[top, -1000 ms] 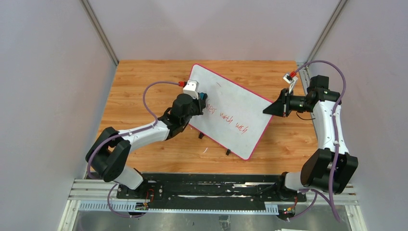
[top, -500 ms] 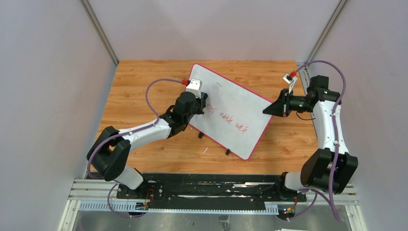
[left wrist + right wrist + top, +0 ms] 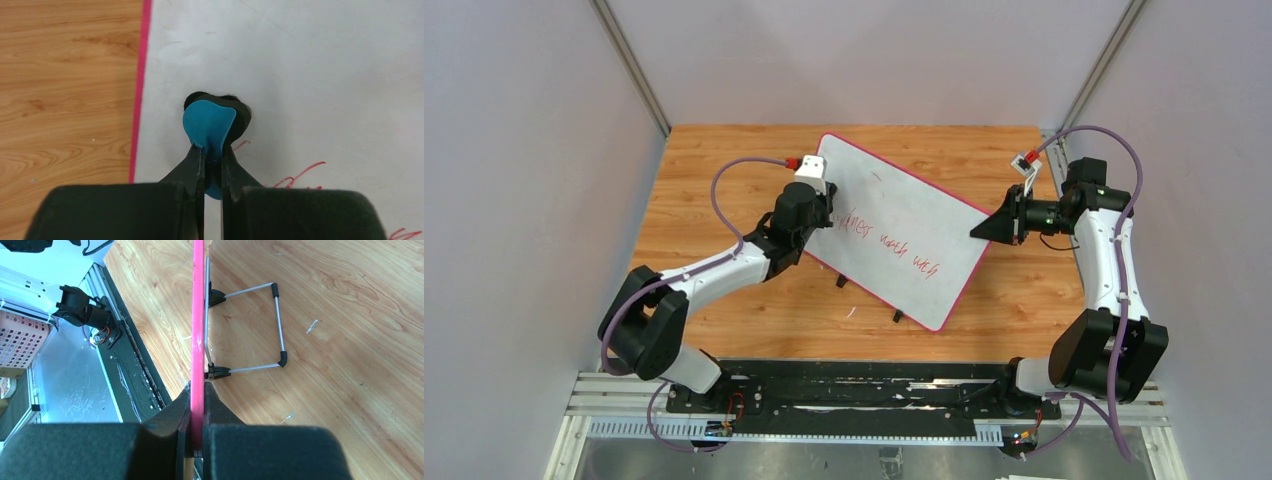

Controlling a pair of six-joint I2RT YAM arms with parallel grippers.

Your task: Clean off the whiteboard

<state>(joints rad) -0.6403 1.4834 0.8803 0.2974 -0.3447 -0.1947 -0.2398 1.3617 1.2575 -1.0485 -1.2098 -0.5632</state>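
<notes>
The whiteboard (image 3: pixel 924 215) sits propped on its wire stand (image 3: pixel 277 315) on the wooden worktop (image 3: pixel 714 170), between the two hands. The right hand (image 3: pixel 198 392) is clamped on the board's pink rim (image 3: pixel 198 300), bracing it edge-on. The left hand (image 3: pixel 209 150) is pinched together on a blue-and-black eraser (image 3: pixel 208 122), which pokes out just ahead of its fingertips near the board's left rim. The red writing (image 3: pixel 894 243) lies to that hand's right, mostly unwiped.

The eraser is held by a thin pinch at its rear, so sideways drag across the board could twist it loose. A hard press could rock the propped board or skid its stand if the right hand's narrow hold on the rim slips. A stroke to the left would run off the rim onto the worktop. Whether the pad lies flat cannot be told from the wrist view. If only its edge touches, streaks would probably remain.
</notes>
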